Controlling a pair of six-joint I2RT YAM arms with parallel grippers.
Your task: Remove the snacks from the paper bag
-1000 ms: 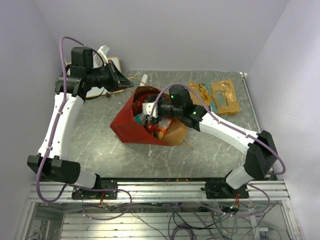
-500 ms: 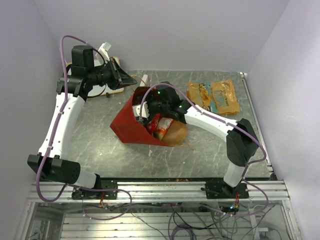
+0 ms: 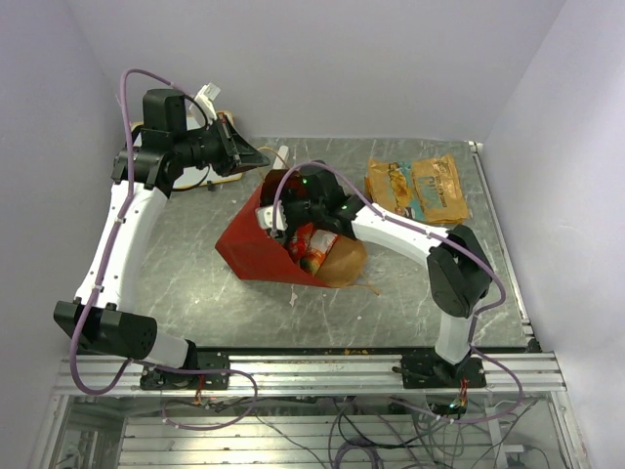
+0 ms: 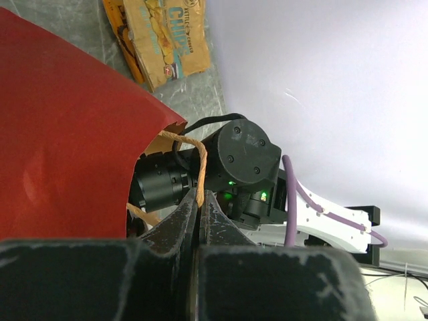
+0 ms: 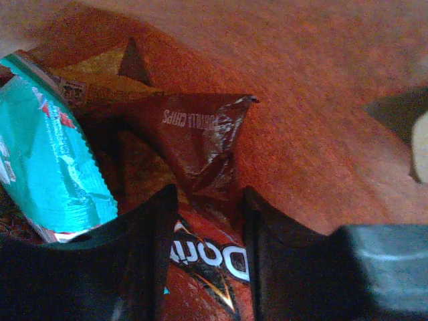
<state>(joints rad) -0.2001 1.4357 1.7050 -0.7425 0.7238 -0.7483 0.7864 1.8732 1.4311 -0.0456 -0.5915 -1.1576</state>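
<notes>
Your left gripper pinches the cord handle, propping the paper bag open | your right gripper sits inside the bag, spread astride a dark red packet, ready to grip | two packets lie right of the bag.

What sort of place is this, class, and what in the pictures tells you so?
Probably a robotics lab test cell. A white left arm and right arm are bolted to a metal rail at the edge of a grey table, plain walls box it in, and loose cables hang beneath the rail.
</notes>
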